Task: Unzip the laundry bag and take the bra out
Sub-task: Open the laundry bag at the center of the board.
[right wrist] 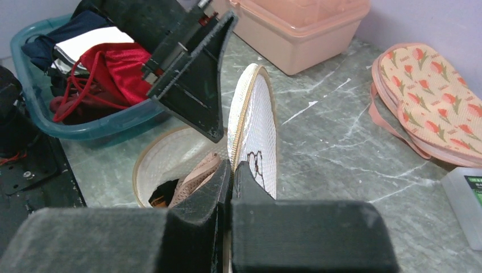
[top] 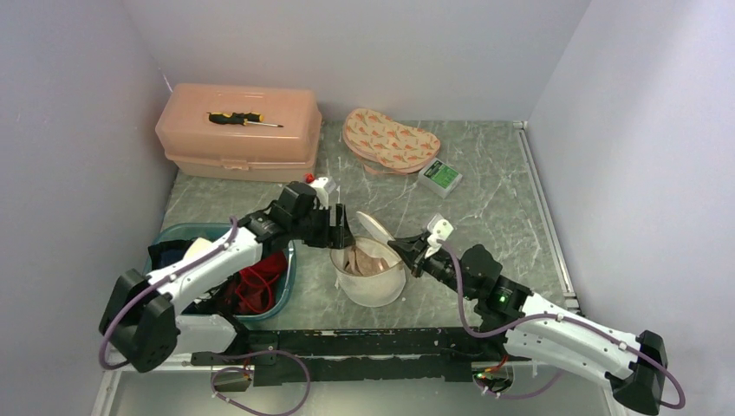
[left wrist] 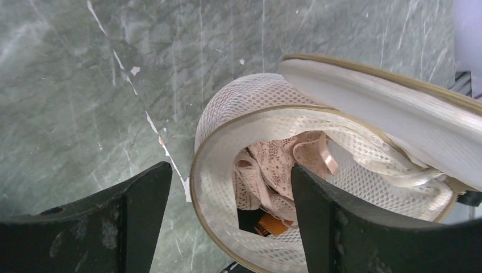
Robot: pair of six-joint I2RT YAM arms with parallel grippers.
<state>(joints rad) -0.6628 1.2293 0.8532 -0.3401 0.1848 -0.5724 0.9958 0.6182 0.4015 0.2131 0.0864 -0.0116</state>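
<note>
S1: Left end effector point(left wrist: 230, 170) wide, above open laundry bag point(left wrist: 227, 105). Right end effector point(right wrist: 232, 168) closed by lid point(right wrist: 258, 125), grip unclear.
S2: Unzipped, done. Pink lace bra point(left wrist: 273, 165) inside bag; removal left. Red garment point(right wrist: 122, 65) sits in teal basin point(right wrist: 102, 128).

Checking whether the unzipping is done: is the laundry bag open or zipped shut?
Open: the laundry bag has its lid lifted off the rim, and pinkish lace fabric shows inside.
</note>
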